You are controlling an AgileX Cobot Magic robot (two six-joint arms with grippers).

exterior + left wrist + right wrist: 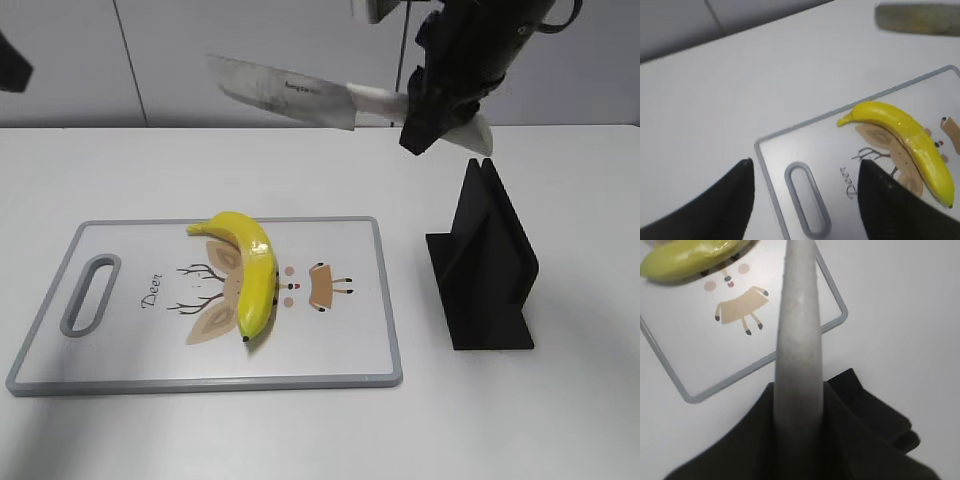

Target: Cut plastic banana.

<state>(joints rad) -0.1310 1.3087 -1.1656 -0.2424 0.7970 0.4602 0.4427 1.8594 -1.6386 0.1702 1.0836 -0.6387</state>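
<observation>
The plastic banana (247, 273) lies whole on the white cutting board (340, 360), curved, stem at the back. It also shows in the left wrist view (910, 140) and at the top left of the right wrist view (690, 257). My right gripper (432, 105) is shut on the white handle of a knife (285, 92) and holds it high in the air, blade pointing left, above and behind the board. The handle (798, 340) runs up the right wrist view. My left gripper (805, 175) is open and empty above the board's handle slot (807, 205).
A black knife stand (487, 262) stands on the table right of the board, under my right gripper. The board (790, 145) has a grey rim and a deer drawing (740, 307). White table all around.
</observation>
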